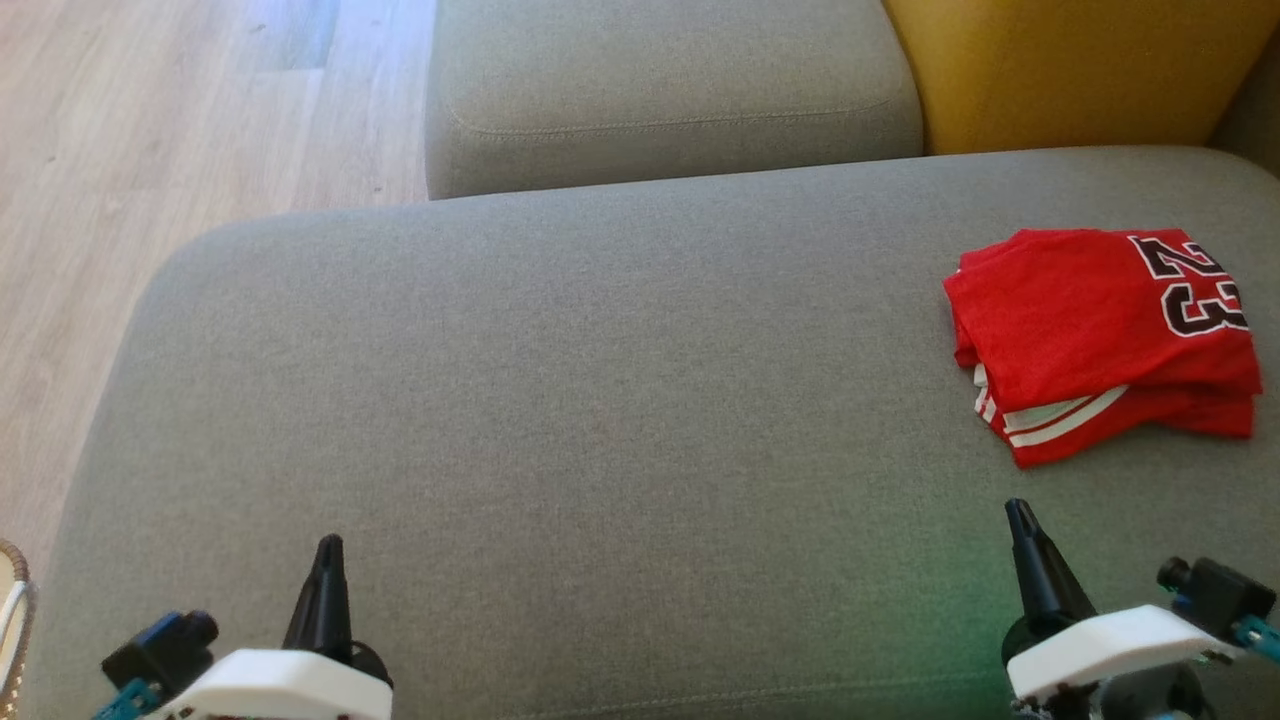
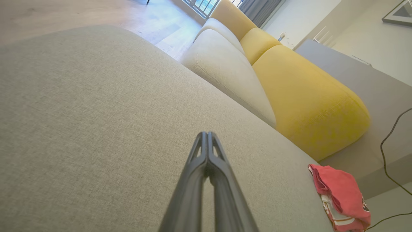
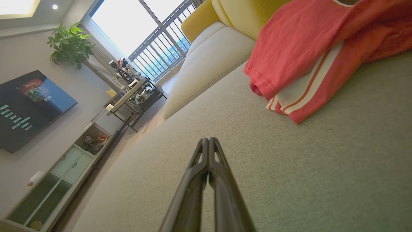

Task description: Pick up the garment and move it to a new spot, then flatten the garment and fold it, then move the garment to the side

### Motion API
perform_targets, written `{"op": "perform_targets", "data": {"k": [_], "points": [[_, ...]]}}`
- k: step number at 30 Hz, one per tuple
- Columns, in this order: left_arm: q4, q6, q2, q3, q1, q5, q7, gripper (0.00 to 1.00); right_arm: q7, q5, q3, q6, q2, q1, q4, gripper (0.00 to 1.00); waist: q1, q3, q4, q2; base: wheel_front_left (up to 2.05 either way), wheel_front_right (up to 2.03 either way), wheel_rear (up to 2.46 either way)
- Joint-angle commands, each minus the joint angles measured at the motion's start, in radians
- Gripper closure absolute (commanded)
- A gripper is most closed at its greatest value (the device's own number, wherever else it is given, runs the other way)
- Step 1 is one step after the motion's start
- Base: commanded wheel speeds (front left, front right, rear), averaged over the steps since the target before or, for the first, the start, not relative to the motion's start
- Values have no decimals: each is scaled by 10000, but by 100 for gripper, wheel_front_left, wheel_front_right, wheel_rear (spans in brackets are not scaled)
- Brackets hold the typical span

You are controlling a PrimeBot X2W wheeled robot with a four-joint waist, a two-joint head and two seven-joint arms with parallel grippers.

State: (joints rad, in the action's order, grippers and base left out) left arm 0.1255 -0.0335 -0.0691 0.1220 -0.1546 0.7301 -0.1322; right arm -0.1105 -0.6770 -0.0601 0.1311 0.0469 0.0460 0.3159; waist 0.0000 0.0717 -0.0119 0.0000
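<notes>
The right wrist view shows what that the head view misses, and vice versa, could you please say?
Right wrist view: the television, potted plant and window railing. Head view: the left gripper, fingers shut, and the number 23 on the garment. Both: the folded red garment on the grey cushion, and the right gripper, fingers shut.

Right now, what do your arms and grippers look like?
The left gripper and right gripper each have two long dark fingers tapering to a narrow tip, with slotted cut-outs near the ends. Each rises from a smooth white housing, beside which sits a small black camera on a teal bracket.
</notes>
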Motion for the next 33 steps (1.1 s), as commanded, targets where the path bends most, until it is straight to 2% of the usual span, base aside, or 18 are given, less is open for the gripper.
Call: {"op": "perform_targets", "data": {"k": [1,33], "points": [[-254,126,-153,-249,595,289,42,100,96,-315,16,-1,28,-652,-414,100,0,-12,2,0,0,0,0],[362,784,-156,-955,1457,4152,920,100,1026,-4221,-225,-2,31,-1037,-544,100,0,-332,53,0,0,0,0]]}}
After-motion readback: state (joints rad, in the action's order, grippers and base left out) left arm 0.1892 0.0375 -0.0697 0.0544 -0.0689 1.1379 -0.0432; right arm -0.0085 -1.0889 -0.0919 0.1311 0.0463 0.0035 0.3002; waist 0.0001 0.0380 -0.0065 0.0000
